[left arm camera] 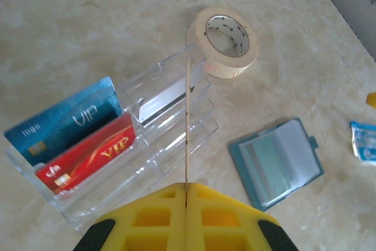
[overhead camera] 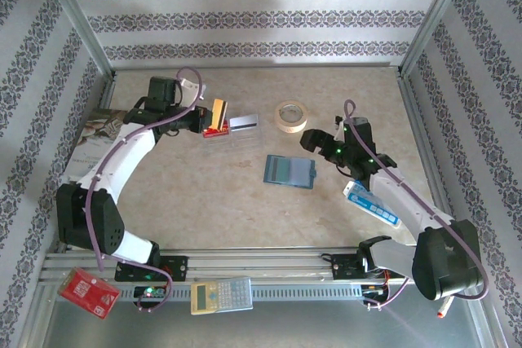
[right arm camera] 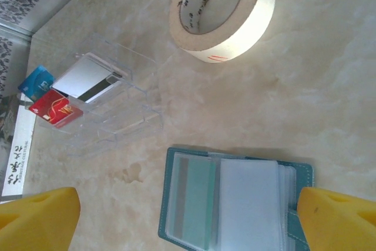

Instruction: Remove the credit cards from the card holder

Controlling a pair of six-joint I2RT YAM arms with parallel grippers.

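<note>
The teal-blue card holder [overhead camera: 289,171] lies open on the table, and a teal card [right arm camera: 197,201] sits in its clear sleeve. My right gripper [right arm camera: 188,227] hovers open over the holder [right arm camera: 235,204], one yellow finger [right arm camera: 35,216] on each side of it, touching nothing. My left gripper [left arm camera: 187,187] is shut on a gold credit card [left arm camera: 188,116], seen edge-on above a clear plastic stand [left arm camera: 170,139]. The stand holds a blue card [left arm camera: 64,119], a red card [left arm camera: 88,160] and a silver-grey card [left arm camera: 164,101]. In the top view the left gripper [overhead camera: 210,116] is at the back left.
A roll of masking tape [overhead camera: 290,116] lies behind the holder. A blue-and-white packet [overhead camera: 371,204] rests under the right arm. A magazine [overhead camera: 94,132] lies at the left wall. A red patterned board [overhead camera: 88,291] and a calculator [overhead camera: 221,295] sit on the front rail.
</note>
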